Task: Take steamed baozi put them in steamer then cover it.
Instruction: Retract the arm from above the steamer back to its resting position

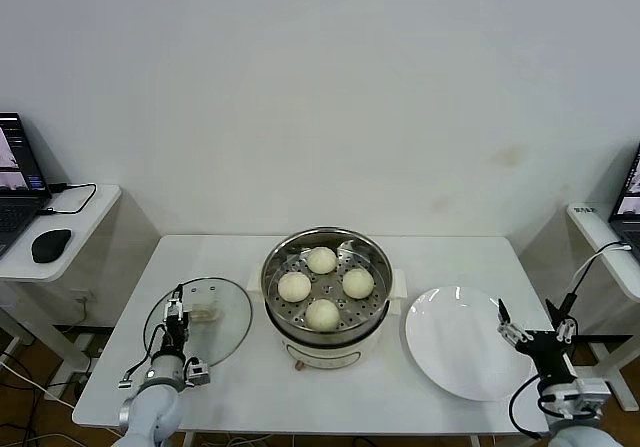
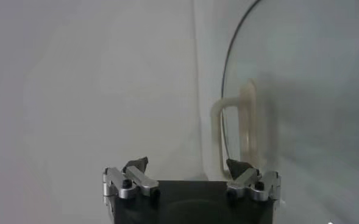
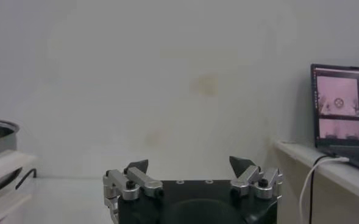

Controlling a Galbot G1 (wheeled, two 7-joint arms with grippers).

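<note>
Baozi [image 1: 322, 287] all sit in steamer [image 1: 325, 339]; my left gripper [image 1: 178, 319], fingers apart, must straddle lid [image 1: 228, 319] handle at nine o'clock squarely.

White table [image 1: 250, 387] centre, empty white plate [image 1: 455, 342] at its right end; laptop [image 1: 18, 182] and black mouse [image 1: 50, 244] on side desk left of table; second laptop [image 3: 344, 109] right of table
</note>
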